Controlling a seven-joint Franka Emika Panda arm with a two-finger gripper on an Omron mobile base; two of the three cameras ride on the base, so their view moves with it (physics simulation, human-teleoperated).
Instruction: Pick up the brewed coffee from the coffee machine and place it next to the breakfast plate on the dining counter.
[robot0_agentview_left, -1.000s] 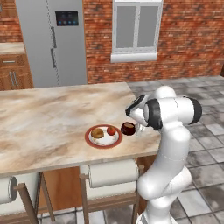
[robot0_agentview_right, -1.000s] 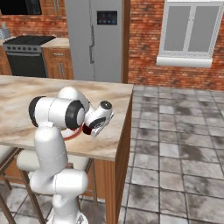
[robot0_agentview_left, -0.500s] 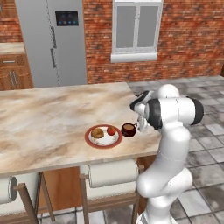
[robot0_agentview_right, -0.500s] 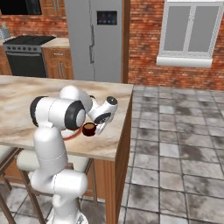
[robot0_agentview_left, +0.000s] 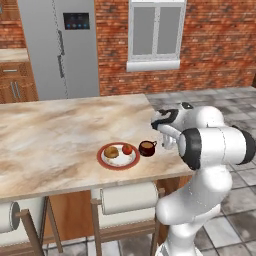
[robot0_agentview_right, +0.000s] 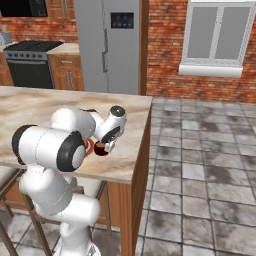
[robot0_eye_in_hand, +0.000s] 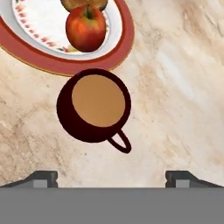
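A brick-walled kitchen surrounds the marble bench (robot0_agentview_left: 50, 135). On it, the plate (robot0_agentview_left: 118, 156) holds a bun and red fruit; the mug (robot0_agentview_left: 147, 148) stands upright just right of its rim, coffee level, seemingly delivered. The gripper (robot0_eye_in_hand: 111, 177) hovers above, fingers wide, holding nothing.

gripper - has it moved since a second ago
Yes. The gripper, down at the mug a second ago, has let go and risen, jaws open, relative to the plate.
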